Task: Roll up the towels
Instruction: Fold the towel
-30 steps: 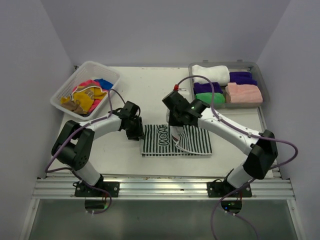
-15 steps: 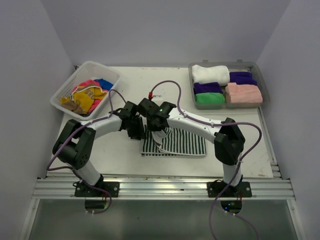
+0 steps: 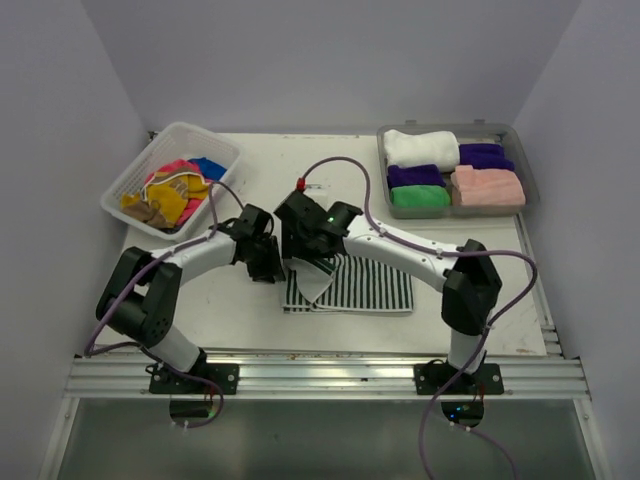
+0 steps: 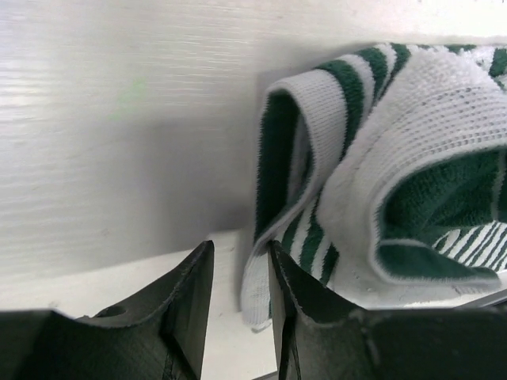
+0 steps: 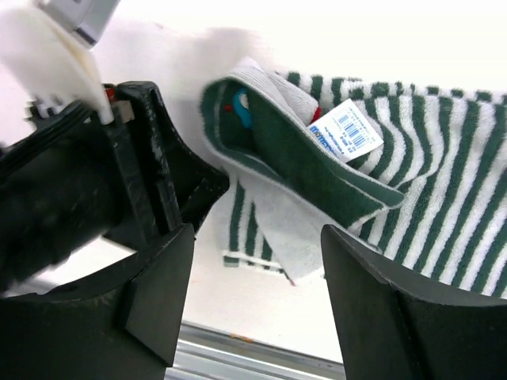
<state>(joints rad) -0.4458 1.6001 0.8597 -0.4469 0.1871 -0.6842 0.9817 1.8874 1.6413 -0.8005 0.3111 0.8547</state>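
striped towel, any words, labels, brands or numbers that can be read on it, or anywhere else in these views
White barcode tag sewn on the striped towel: bars and a line of tiny print, too small to read.
Coloured print inside the towel's fold: only a blue and red scrap shows, not readable.
Nothing else in any view carries legible text.

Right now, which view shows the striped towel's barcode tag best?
Right wrist: barcode tag sits clear on the striped towel. Top external shows the towel, tag too small. Left wrist: only a folded corner.
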